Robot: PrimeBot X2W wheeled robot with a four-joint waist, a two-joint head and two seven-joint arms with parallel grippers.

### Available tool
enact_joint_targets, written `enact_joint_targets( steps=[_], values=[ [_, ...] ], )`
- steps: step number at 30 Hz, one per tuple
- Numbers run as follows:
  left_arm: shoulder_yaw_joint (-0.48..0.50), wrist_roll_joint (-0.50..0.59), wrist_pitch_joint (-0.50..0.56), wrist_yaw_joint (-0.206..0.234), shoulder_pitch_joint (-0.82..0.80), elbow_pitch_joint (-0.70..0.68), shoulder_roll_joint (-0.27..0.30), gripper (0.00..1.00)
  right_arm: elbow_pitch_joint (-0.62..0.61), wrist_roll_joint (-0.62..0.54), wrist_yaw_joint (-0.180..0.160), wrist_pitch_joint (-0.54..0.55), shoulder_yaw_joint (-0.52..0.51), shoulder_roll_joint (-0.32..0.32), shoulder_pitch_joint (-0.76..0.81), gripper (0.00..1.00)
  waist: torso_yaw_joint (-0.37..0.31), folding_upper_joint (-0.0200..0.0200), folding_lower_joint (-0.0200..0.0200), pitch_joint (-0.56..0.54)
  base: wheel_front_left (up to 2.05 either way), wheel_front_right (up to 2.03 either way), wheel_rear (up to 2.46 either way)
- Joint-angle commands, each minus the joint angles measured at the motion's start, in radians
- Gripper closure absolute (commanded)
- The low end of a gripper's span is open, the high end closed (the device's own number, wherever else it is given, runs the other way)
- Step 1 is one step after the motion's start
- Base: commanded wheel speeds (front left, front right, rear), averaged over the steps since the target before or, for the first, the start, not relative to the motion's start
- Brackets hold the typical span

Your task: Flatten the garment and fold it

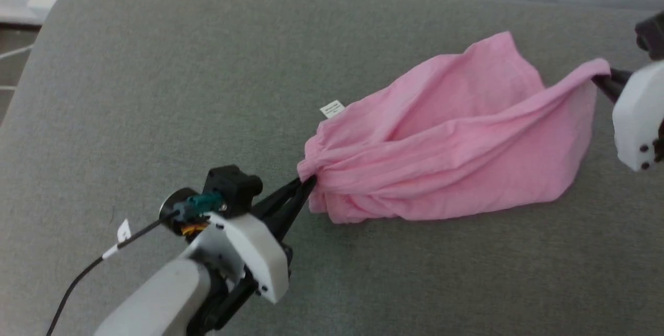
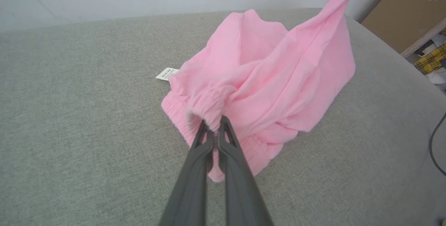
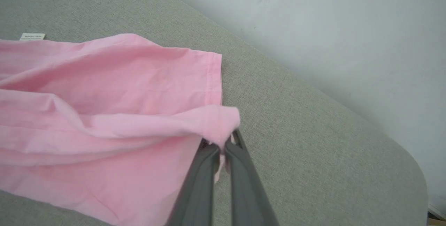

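So the pink shorts [image 1: 446, 139] are on the grey fabric-covered surface [image 1: 155, 92], stretched out between both arms. The left gripper [image 1: 307, 183] has its jaws pinched together on the gathered elastic waistband [image 2: 209, 105], bunching it up just above the surface. The right gripper [image 1: 604, 79] is clamped on a hemmed leg corner [image 3: 223, 121] and holds that end lifted, so the fabric sags in between. A little white label tag [image 1: 332, 109] pokes out by the waistband, on the far side.
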Motion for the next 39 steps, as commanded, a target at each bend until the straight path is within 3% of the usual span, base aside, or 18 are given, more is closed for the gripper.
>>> enact_joint_targets(
  steps=[1, 11, 24, 25, 26, 34, 39],
  values=[
    [0.004, 0.010, -0.007, -0.006, -0.022, 0.010, -0.009, 1.00, 0.018, -0.008, -0.002, 0.003, 0.012, 0.006, -0.026, 1.00, 0.071, -0.0001, -0.0003, 0.080, 0.00, 0.00, 0.00],
    [0.027, 0.000, -0.077, -0.034, -0.155, 0.157, -0.105, 1.00, 0.309, -0.091, -0.002, -0.061, 0.146, 0.019, -0.289, 1.00, 0.114, -0.0001, -0.0003, 0.154, 0.00, 0.00, 0.00],
    [-0.003, 0.017, -0.129, -0.056, -0.217, 0.269, -0.175, 1.00, 0.563, -0.146, -0.002, -0.238, 0.237, 0.055, -0.413, 0.98, 0.137, -0.0001, -0.0003, 0.197, 0.00, 0.00, 0.00],
    [-0.006, 0.018, -0.132, -0.058, -0.218, 0.277, -0.179, 0.70, 0.576, -0.147, -0.002, -0.259, 0.242, 0.059, -0.416, 0.00, 0.136, -0.0001, -0.0003, 0.193, 0.00, 0.00, 0.00],
    [-0.007, 0.018, -0.136, -0.057, -0.218, 0.286, -0.181, 0.00, 0.588, -0.145, -0.002, -0.282, 0.246, 0.065, -0.417, 0.00, 0.134, -0.0001, -0.0003, 0.187, 0.00, 0.00, 0.00],
    [0.015, -0.002, -0.171, -0.030, -0.175, 0.328, -0.176, 0.00, 0.648, -0.078, -0.002, -0.448, 0.290, 0.098, -0.393, 0.00, 0.093, -0.0001, -0.0003, 0.075, 0.00, 0.00, 0.00],
    [0.075, -0.043, -0.211, 0.020, -0.112, 0.306, -0.161, 0.00, 0.642, -0.030, -0.002, -0.590, 0.287, 0.110, -0.345, 0.00, 0.054, -0.0001, -0.0003, -0.017, 0.00, 0.00, 0.00]
  ],
)
